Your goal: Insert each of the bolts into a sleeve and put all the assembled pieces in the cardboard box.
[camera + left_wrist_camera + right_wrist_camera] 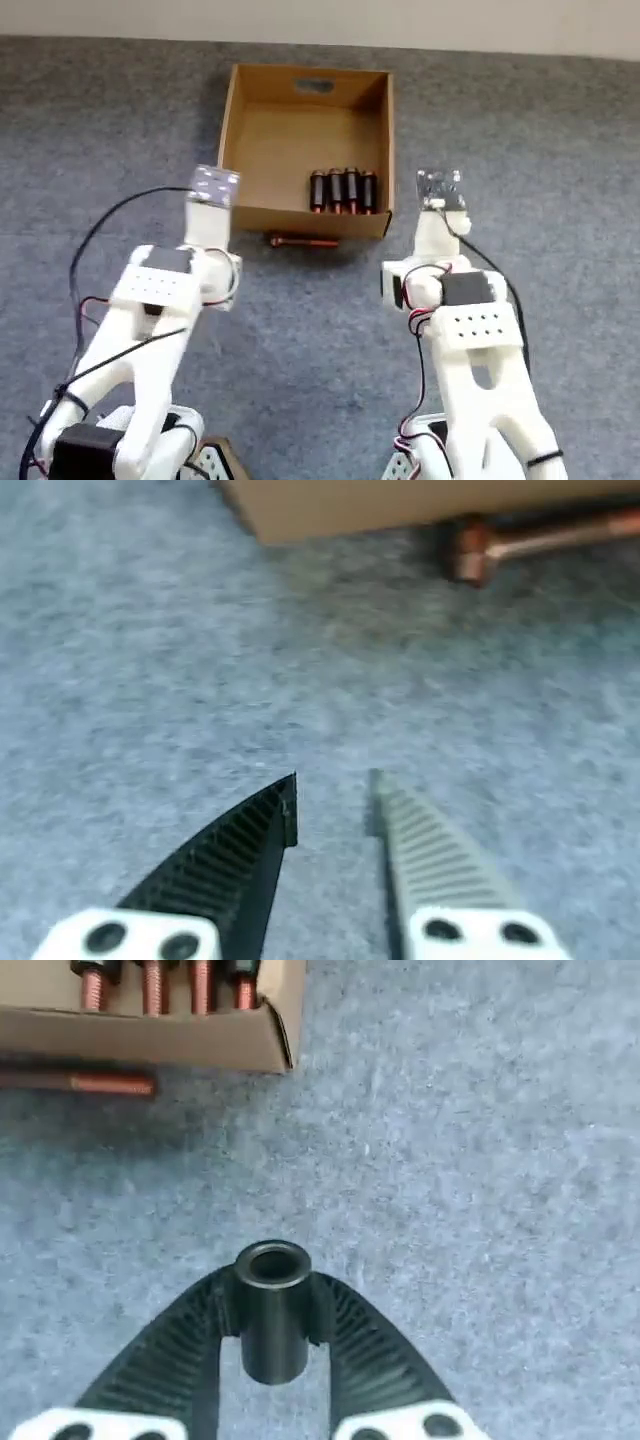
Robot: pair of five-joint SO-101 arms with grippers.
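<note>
A copper bolt (302, 240) lies on the grey carpet right against the cardboard box's (250, 100) front wall; its head (470, 552) and shank also appear in the left wrist view, and its threaded end (100, 1084) in the right wrist view. Several assembled bolt-and-sleeve pieces (343, 190) stand side by side in the box's front right part. My left gripper (332, 802) hovers open over bare carpet, short of the bolt's head. My right gripper (272, 1305) is shut on a black sleeve (272, 1300), held with its bore facing up.
Grey carpet covers the whole work surface. The box sits at the back centre, with its open top towards the high camera. Both arms' bases (130, 440) stand at the front, with open carpet between and beside them.
</note>
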